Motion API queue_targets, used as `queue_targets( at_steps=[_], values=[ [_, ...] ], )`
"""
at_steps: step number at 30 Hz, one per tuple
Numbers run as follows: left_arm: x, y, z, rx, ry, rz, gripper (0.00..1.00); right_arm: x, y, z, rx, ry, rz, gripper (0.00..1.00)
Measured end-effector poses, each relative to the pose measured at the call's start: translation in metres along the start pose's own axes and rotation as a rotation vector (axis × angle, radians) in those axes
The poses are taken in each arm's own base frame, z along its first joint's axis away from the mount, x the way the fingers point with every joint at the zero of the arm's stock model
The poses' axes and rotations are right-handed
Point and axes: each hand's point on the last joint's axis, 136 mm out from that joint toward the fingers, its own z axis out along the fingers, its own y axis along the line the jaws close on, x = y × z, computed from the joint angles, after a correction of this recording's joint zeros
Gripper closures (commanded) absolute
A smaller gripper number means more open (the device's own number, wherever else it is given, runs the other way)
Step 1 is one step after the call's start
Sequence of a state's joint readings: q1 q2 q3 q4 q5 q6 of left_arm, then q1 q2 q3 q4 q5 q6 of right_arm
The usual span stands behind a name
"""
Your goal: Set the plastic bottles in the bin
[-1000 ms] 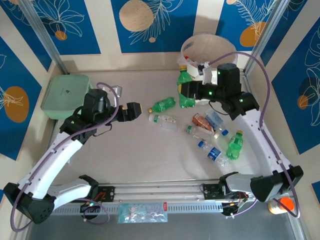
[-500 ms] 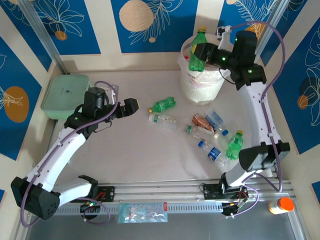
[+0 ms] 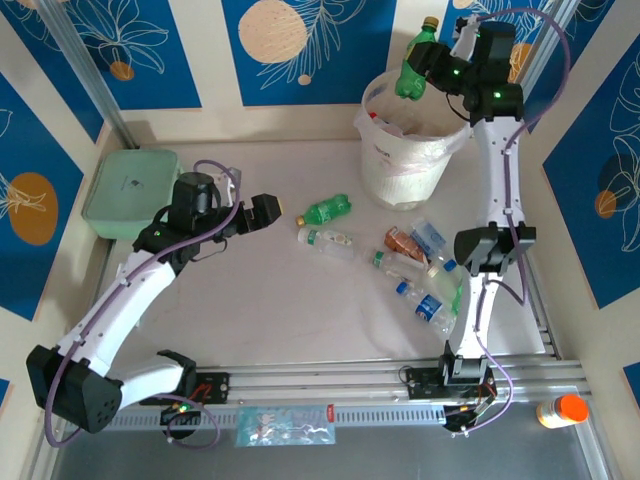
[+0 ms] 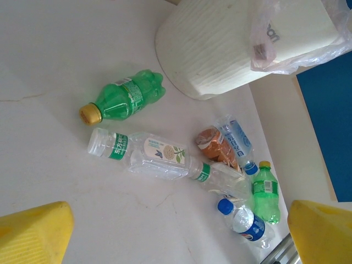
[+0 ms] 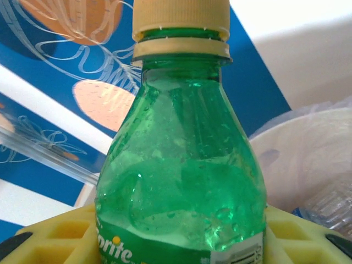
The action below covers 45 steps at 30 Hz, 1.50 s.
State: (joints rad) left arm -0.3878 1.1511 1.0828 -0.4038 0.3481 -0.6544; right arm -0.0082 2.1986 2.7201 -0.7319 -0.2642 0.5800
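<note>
My right gripper (image 3: 427,64) is shut on a green plastic bottle (image 3: 411,72) and holds it high over the far rim of the bin (image 3: 400,175), a white bucket with a bag liner. In the right wrist view the green bottle (image 5: 181,181) sits cap up between yellow pads (image 5: 44,242), with the bin (image 5: 308,159) below. My left gripper (image 3: 272,211) hangs open just left of a lying green bottle (image 3: 327,209). Its wrist view shows that green bottle (image 4: 124,99), a clear bottle (image 4: 148,154), several more bottles (image 4: 245,220) and the bin (image 4: 220,55).
A pale green lidded box (image 3: 130,190) stands at the far left. An orange-capped bottle (image 3: 560,410) lies beyond the front rail at the near right. The right arm's elbow (image 3: 490,248) hangs over the bottle cluster (image 3: 420,265). Walls close the table on three sides.
The right arm has lifted the green bottle from beside the bin up over its rim. The left gripper has barely moved.
</note>
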Motion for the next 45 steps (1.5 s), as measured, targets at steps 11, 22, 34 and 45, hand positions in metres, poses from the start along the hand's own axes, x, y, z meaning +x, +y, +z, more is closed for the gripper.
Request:
queue_targets(
  at_steps=[11, 22, 34, 45],
  values=[
    [0.000, -0.001, -0.001, 0.002, -0.003, 0.002, 0.01, 0.075, -0.086, 0.047, 0.189, 0.204, 0.119, 0.48],
    [0.001, 0.000, -0.001, -0.002, 0.002, -0.001, 0.01, 0.093, -0.104, 0.055, 0.246, 0.251, 0.090, 0.25],
    [0.002, -0.002, -0.008, -0.005, 0.006, -0.002, 0.01, 0.093, -0.100, 0.048, 0.252, 0.259, 0.083, 0.24],
    [0.006, -0.014, -0.021, 0.006, -0.005, 0.019, 0.01, 0.082, 0.007, -0.021, 0.153, 0.182, -0.106, 0.28]
  ],
)
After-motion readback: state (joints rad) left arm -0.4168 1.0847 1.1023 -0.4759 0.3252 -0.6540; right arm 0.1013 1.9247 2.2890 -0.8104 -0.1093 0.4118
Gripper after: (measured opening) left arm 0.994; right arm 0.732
